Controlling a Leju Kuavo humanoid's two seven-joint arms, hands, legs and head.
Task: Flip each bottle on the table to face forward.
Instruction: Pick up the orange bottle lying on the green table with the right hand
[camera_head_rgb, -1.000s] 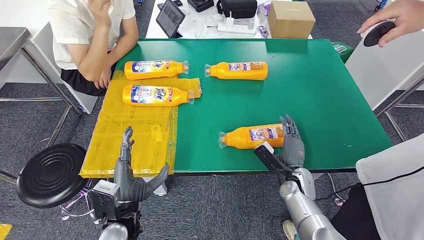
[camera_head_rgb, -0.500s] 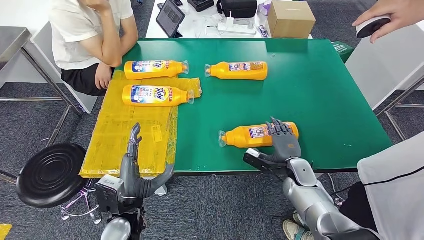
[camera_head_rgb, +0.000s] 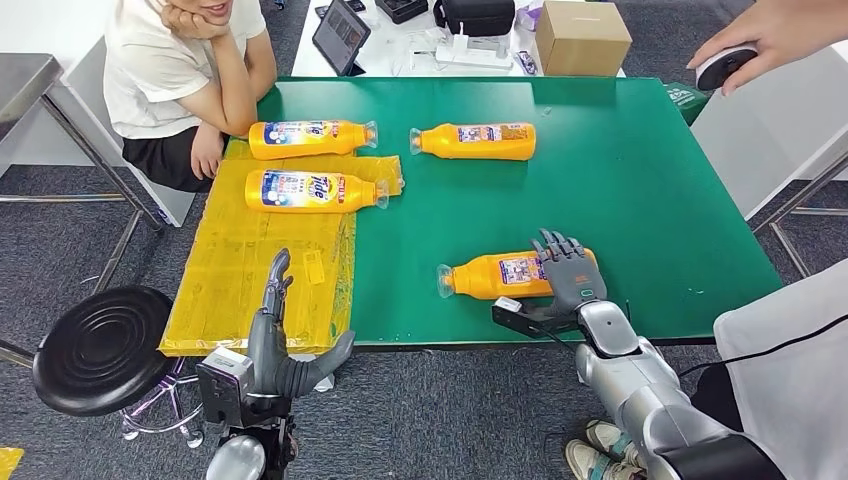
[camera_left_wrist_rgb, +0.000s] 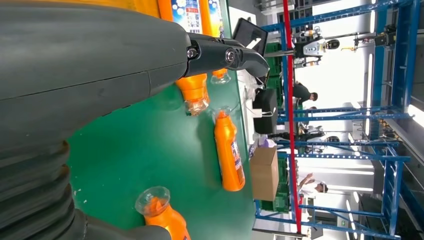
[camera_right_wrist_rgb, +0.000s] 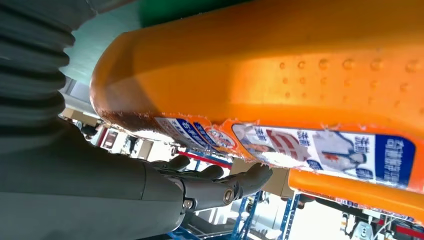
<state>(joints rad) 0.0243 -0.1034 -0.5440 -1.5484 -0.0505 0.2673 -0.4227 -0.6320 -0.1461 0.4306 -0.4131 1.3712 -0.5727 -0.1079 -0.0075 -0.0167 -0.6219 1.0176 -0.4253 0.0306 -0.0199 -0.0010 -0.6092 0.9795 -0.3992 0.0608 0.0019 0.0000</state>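
Fingers (camera_head_rgb: 560, 252) over near bottle (camera_head_rgb: 495, 274)

1. Bare green table top (camera_head_rgb: 640, 170) lies open on the right, far from the near orange plastic bottle (camera_head_rgb: 500, 272).
2. Three more lying orange bottles (camera_head_rgb: 310, 190) crowd the far left and far middle.
3. A seated person's arm (camera_head_rgb: 235, 100) blocks the far-left corner.

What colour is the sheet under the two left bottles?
Yellow sheet, clearest in the head view.

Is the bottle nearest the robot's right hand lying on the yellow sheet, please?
No, in the head view that bottle lies on the bare green table, right of the yellow sheet.
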